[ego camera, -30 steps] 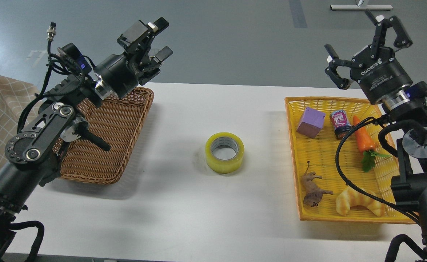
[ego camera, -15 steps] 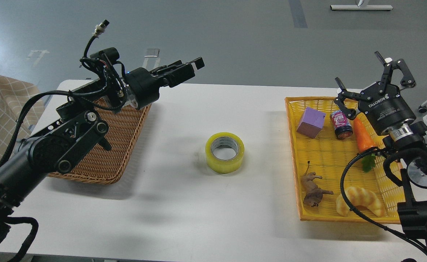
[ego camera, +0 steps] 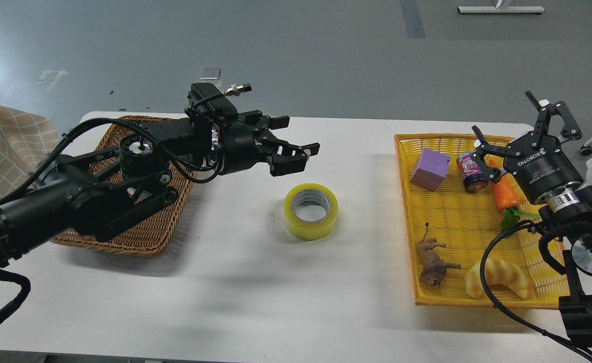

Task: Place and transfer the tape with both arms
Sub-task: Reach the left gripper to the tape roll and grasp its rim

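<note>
The roll of yellow tape (ego camera: 311, 212) lies flat on the white table (ego camera: 255, 282), near its middle, with its grey-white core facing up. My left gripper (ego camera: 296, 146) is open and empty. It hangs in the air just up and left of the tape, pointing right, not touching it. My right gripper (ego camera: 523, 123) is open and empty, raised over the far right part of the yellow basket (ego camera: 407, 212), fingers pointing about level and away.
A brown wicker basket (ego camera: 150, 232) sits at the left under my left arm. The yellow basket holds a purple block (ego camera: 430, 170), a small can (ego camera: 471, 172), a carrot toy (ego camera: 507, 195), an animal figure (ego camera: 433, 262) and a croissant toy (ego camera: 500, 279).
My left arm has swung right and down from over the wicker basket to beside the tape. My right gripper has dropped lower and drifted right. The tape has not moved.
</note>
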Tool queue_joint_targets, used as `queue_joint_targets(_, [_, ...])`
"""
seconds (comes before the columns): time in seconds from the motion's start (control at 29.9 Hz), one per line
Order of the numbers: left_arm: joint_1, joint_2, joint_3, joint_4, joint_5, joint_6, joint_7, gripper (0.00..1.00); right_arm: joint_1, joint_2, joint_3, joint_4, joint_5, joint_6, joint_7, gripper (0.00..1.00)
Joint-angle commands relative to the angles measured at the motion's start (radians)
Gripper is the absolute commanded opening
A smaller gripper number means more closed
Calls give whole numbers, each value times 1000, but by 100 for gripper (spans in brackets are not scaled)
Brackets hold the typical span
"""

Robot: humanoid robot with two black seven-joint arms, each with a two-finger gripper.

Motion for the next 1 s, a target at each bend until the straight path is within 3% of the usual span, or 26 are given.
queue_joint_targets(0.0, [-31,-4,82,14,2,-8,59,96,-7,0,1,0,0,0,0,100])
queue_joint_targets(0.1, [-32,-23,101,44,-11,-34,114,96,-7,0,1,-3,0,0,0,100])
queue_joint_targets(0.3, [-29,-66,98,60,-40,-132,134,97,-11,0,1,-10,-2,0,0,100])
queue_joint_targets(0.53, [-32,-126,98,60,-167,-252,292,97,-13,0,1,-25,-2,0,0,100])
queue_joint_targets(0.7, [-28,-146,103,61,-167,-267,321,97,-16,0,1,-25,-2,0,0,100])
queue_joint_targets(0.97, [-14,-178,103,93,-169,-269,318,92,-21,0,1,-28,-2,0,0,100])
